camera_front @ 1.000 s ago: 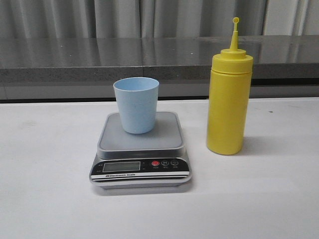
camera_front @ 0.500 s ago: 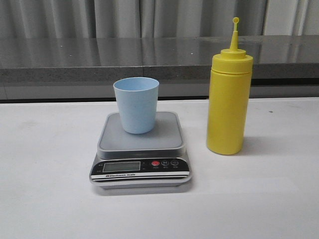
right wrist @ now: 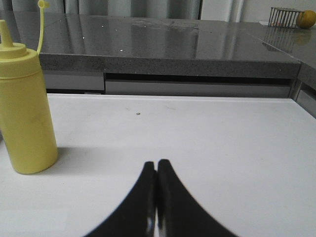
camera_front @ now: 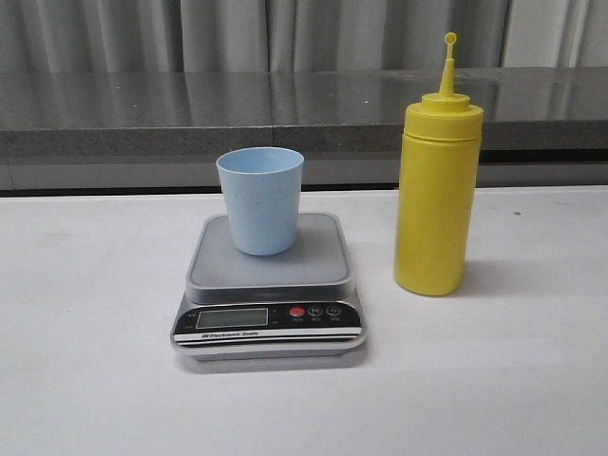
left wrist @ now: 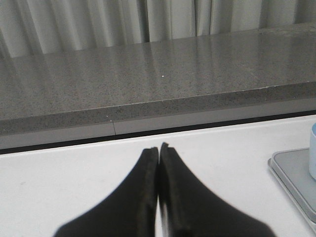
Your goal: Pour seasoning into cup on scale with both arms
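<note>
The pale blue cup point(camera_front: 260, 199) stands upright on the silver-grey scale point(camera_front: 269, 285) at the table's middle. The yellow seasoning bottle point(camera_front: 435, 180) stands upright on the table just right of the scale, its nozzle uncapped. No arm shows in the front view. In the left wrist view my left gripper point(left wrist: 159, 147) is shut and empty over bare table, with the scale's corner point(left wrist: 294, 173) and a sliver of the cup point(left wrist: 313, 150) off to one side. In the right wrist view my right gripper point(right wrist: 156, 163) is shut and empty, and the seasoning bottle point(right wrist: 25, 106) stands apart from it.
A grey stone ledge point(camera_front: 285, 114) runs along the far edge of the white table point(camera_front: 95, 380), with curtains behind. A wire basket point(right wrist: 284, 16) with a yellow fruit sits far back on the ledge in the right wrist view.
</note>
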{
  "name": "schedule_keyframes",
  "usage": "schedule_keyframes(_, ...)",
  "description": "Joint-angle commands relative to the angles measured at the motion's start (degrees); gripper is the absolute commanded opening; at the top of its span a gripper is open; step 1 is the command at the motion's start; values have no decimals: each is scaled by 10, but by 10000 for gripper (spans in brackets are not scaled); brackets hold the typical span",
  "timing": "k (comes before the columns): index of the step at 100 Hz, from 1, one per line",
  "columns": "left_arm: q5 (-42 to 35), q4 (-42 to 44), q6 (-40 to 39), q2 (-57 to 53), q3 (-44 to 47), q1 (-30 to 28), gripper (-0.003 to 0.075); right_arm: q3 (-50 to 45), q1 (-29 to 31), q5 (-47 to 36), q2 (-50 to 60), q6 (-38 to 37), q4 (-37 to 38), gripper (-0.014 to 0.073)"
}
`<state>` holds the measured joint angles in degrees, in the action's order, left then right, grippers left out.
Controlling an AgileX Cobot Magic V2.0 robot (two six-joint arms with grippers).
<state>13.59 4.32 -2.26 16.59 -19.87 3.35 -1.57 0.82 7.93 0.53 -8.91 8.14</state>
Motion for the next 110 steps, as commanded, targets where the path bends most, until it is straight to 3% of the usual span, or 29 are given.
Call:
schedule_keyframes(1,-47,-4,-1,4,-15,0,-18,0,3,-51,7,5,2,-120)
schedule_keyframes(80,-49,-4,-1,4,-11,0,-18,0,3,-51,7,5,2,-120)
schedule_keyframes(110,-155,-12,18,-27,67,0,-18,0,3,-51,7,5,2,-120)
